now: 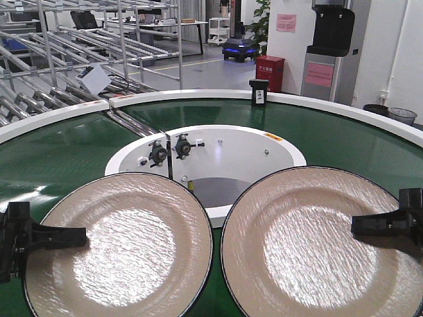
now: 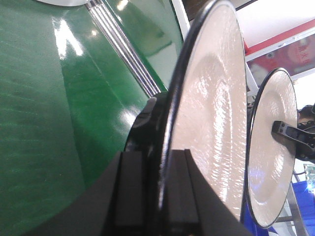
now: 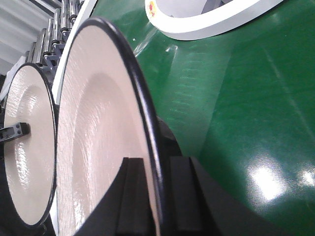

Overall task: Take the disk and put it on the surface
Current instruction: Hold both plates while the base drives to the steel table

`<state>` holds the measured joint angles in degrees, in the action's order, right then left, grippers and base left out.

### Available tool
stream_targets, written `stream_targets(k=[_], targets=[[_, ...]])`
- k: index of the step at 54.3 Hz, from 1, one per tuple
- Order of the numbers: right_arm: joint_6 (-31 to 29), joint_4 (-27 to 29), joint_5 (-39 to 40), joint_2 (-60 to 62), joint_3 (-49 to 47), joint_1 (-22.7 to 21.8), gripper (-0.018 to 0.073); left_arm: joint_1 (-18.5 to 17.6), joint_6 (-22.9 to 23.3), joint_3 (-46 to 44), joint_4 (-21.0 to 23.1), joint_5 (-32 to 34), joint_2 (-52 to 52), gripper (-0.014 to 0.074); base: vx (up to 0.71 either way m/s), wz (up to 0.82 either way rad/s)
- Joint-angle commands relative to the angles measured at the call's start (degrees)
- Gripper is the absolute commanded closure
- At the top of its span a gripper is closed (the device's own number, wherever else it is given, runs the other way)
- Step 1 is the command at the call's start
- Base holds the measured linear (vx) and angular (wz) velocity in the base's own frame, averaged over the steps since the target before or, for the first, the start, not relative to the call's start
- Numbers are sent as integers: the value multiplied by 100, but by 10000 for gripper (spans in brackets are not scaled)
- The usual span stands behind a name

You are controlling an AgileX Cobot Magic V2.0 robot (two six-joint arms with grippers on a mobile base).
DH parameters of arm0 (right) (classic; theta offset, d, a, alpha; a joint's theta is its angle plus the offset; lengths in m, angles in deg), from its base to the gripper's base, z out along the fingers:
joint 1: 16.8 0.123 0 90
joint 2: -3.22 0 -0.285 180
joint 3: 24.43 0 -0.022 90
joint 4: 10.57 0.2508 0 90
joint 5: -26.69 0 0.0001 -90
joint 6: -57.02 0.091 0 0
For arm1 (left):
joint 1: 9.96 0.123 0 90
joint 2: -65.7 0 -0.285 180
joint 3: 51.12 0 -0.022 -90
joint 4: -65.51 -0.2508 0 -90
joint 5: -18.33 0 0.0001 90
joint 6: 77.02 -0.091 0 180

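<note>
My left claw (image 1: 76,236) grips the left disk (image 1: 122,251) by its rim, my right claw (image 1: 363,224) grips the right disk (image 1: 317,244), both above the green belt (image 1: 330,139). Carry step, I judge; next: find the steel surface, not in view, lower, release

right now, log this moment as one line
left gripper shut on left plate | right gripper shut on right plate | plates over green conveyor | not yet placed

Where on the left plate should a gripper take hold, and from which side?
By its black rim, from the outer left side, one finger over, one under. The left plate is wide, flat and shallow, so only its edge fits between jaws; the left gripper holds it so.
</note>
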<state>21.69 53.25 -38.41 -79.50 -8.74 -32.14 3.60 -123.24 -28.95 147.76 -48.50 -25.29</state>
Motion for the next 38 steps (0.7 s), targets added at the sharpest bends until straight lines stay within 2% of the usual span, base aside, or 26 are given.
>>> stream_targets(k=[1, 21, 38], targets=[[-16, 716, -18, 205, -160, -33, 568, -16, 77, -189, 786, -482, 242, 601, 0, 0], [-16, 716, -18, 205, -160, -33, 568, -16, 77, -189, 786, -481, 242, 601, -1, -4], [-16, 716, -18, 205, -160, -33, 568, -16, 77, -189, 786, -481, 242, 601, -9, -35]])
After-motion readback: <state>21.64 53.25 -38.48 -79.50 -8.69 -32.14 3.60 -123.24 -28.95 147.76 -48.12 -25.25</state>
